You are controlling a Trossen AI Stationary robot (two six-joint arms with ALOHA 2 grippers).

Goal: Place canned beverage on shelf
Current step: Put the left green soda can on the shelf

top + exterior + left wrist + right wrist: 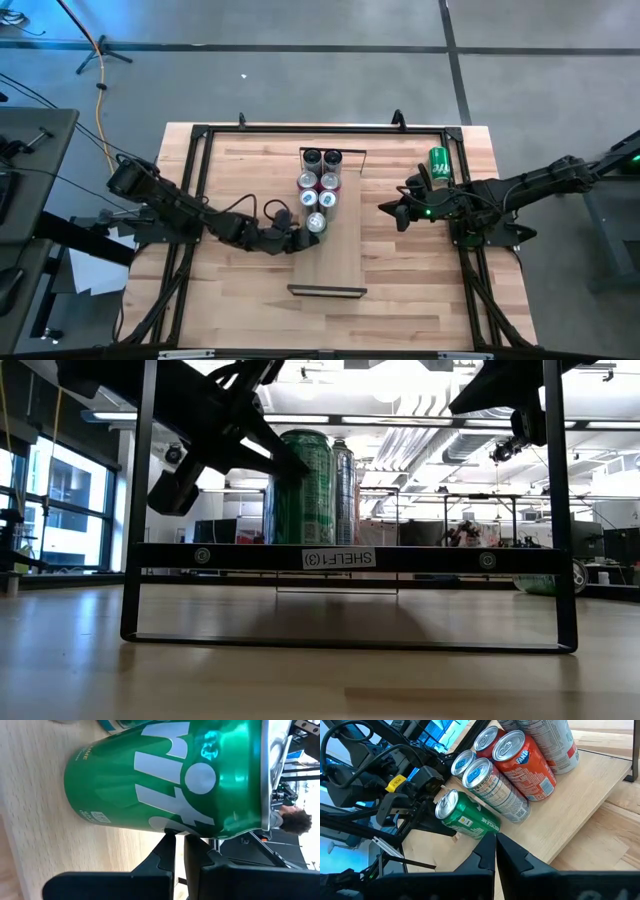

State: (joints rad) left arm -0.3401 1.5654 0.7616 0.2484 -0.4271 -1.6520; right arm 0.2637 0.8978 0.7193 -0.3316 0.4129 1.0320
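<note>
Frame label [338, 558]: white tag, mirrored "SHELF1(3)".
Green can [316, 222]: glossy metal, shelf [330, 262] at 12 o'clock.
Left gripper [303, 240]: fingers pressed together, touching green can.
Right gripper [385, 210]: pressed together, empty.

Dark jointed arms, black cables, green light

The green can [170, 775] overfills the left wrist view, its lettering cut at the top edge; in the low view the shelf [340, 557] frame bar hides the can bases; rear cans [344, 490] stand mostly hidden; a distant person [292, 820] shows only partly.
</note>
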